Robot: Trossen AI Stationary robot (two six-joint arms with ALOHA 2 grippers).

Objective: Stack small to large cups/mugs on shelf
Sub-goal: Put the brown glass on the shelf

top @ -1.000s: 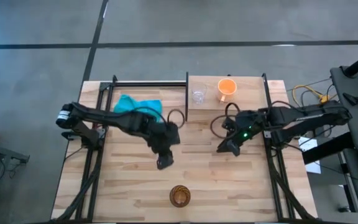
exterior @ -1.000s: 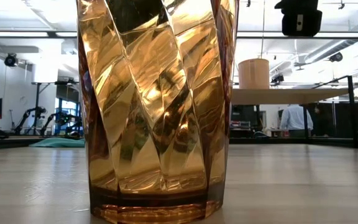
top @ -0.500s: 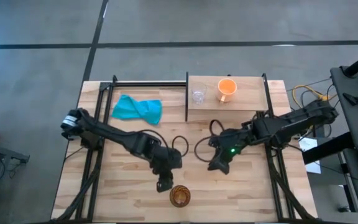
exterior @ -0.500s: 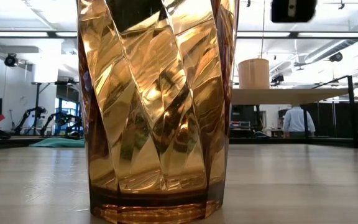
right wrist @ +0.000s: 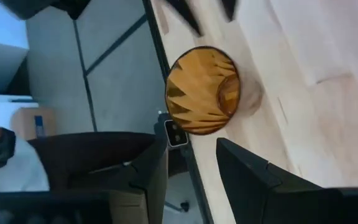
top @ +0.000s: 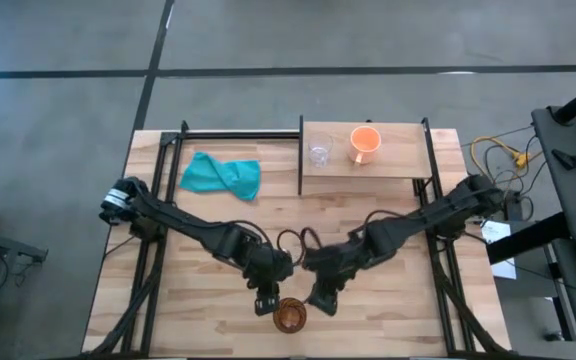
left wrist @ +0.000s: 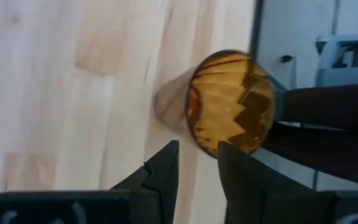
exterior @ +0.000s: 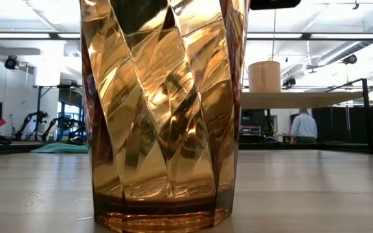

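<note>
The brown faceted cup (top: pixel 289 316) stands upright on its base on the tabletop close to the near edge; it fills the low view (exterior: pixel 164 110). My left gripper (top: pixel 265 299) hovers just to its left and slightly farther from the near edge, open, with the cup (left wrist: pixel 229 102) ahead of its fingers. My right gripper (top: pixel 320 298) is just to the cup's right, open, and the cup (right wrist: pixel 204 98) lies ahead of it too. The small clear glass cup (top: pixel 319 154) and the orange mug (top: pixel 365 141) stand on the shelf (top: pixel 398 160) at the far right.
A crumpled teal cloth (top: pixel 222 174) lies on the table at the far left. Black frame posts (top: pixel 300 155) border the shelf and run along both table sides. The brown cup stands near the table's near edge (top: pixel 288 350). A person shows far off in the room (exterior: pixel 302 126).
Both grippers have come toward the table's near edge and closed in on the brown cup: the left from the table's middle, the right from the right side, moving left as well. The cups have stayed where they were.
</note>
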